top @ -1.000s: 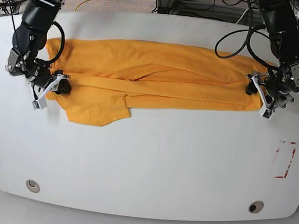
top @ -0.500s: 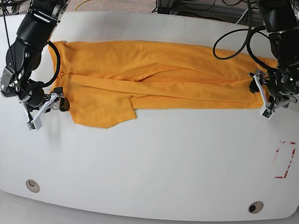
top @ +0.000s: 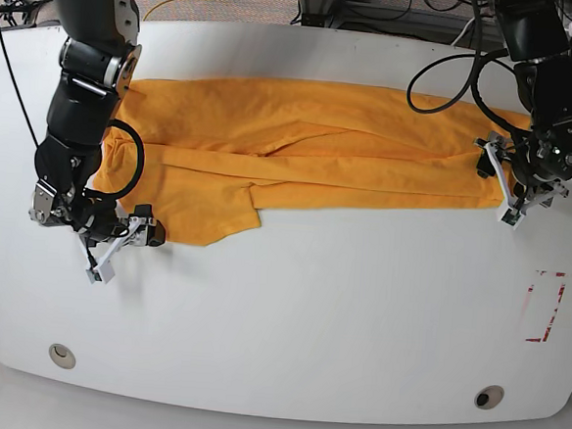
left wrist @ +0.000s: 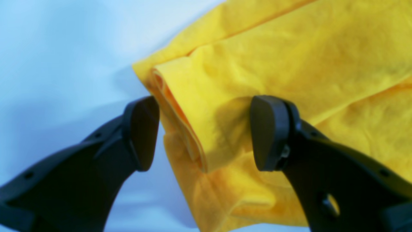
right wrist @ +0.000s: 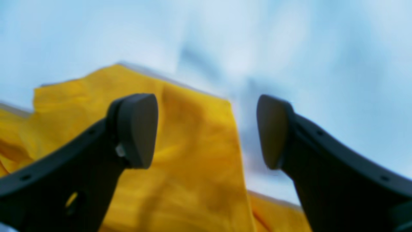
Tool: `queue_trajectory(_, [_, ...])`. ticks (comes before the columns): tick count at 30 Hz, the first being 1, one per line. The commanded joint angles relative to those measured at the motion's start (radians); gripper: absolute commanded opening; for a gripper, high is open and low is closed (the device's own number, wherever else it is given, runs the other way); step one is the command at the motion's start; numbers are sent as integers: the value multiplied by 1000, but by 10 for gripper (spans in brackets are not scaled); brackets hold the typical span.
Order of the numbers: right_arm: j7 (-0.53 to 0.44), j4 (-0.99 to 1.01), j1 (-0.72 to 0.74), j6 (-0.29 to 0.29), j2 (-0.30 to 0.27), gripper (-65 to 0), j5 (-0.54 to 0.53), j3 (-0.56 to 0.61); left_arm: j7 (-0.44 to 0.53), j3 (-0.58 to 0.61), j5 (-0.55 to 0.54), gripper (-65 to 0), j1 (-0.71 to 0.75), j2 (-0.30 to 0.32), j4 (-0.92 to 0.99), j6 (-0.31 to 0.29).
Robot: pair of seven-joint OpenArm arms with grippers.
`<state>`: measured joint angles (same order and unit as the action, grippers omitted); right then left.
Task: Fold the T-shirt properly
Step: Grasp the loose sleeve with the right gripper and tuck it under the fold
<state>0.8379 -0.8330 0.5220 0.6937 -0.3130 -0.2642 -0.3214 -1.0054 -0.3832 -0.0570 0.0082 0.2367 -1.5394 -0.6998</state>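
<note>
The orange-yellow cotton T-shirt (top: 311, 143) lies half-folded on the white surface (top: 318, 315). Right pincer (right wrist: 206, 130) released beside the loose sleeve; left pincer (left wrist: 204, 133) straddles the hem, ungripped. Next, I think: fold that sleeve in.

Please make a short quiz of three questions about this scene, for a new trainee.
1. True or false: the right hand grips the T-shirt.
2. The left hand stands at which part of the shirt? A) a folded end B) the middle
3. Fill in: the shirt lies on a white ____.

Key: 1 false, it is open beside the sleeve; 2 A; 3 table.
</note>
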Motion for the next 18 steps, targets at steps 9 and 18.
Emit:
queue_trajectory(9, [11,10,16,4,62,-192,-7,0,10,-1,-7,-236,-17,13,-17,2])
queue_trajectory(18, [11,-33,-13,4,87,-587,-11,-2,10,-3,-2,-236,-17,13,-11,2])
